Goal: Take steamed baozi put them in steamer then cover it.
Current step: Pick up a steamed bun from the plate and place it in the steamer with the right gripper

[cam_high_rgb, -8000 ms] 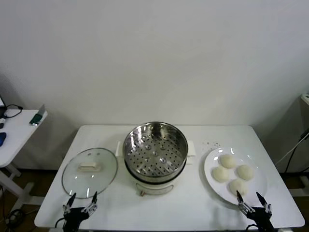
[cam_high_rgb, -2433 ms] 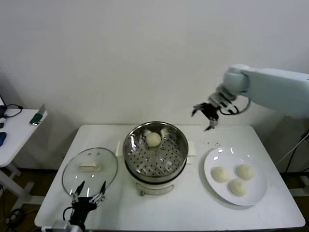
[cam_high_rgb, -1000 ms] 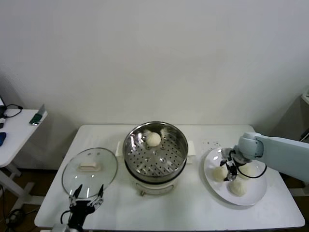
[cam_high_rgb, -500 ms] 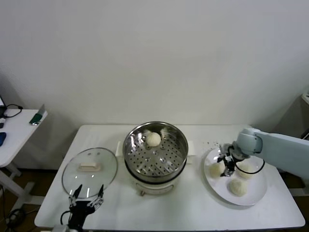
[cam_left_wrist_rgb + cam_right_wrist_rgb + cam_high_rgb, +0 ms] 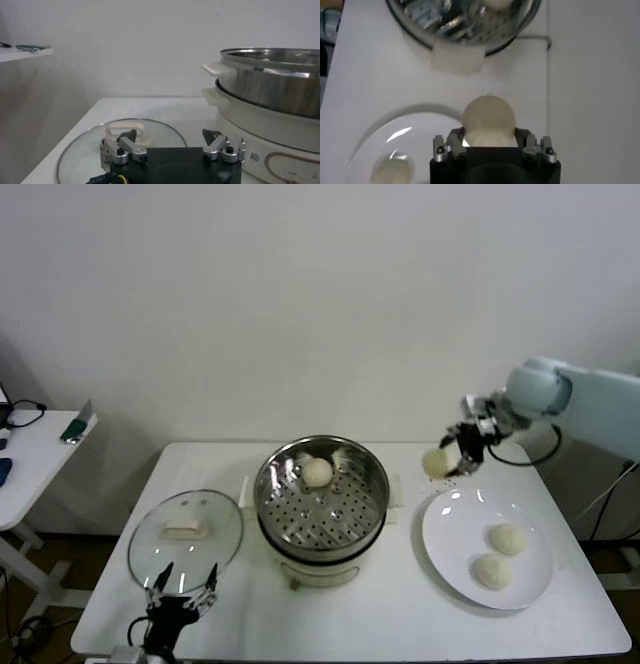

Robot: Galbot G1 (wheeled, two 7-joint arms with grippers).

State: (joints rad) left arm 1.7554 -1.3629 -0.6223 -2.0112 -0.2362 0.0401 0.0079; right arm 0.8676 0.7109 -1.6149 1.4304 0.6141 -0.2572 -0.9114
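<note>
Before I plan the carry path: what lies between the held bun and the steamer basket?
In the head view, only the steamer's cream side handle and bare table lie between; the right gripper holds the baozi up.

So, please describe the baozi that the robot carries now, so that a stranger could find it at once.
Start at the steel steamer in the middle of the white table, then look toward the white plate on its right. Above the plate's far edge, the right gripper holds one baozi in the air; the others lie on surfaces.
</note>
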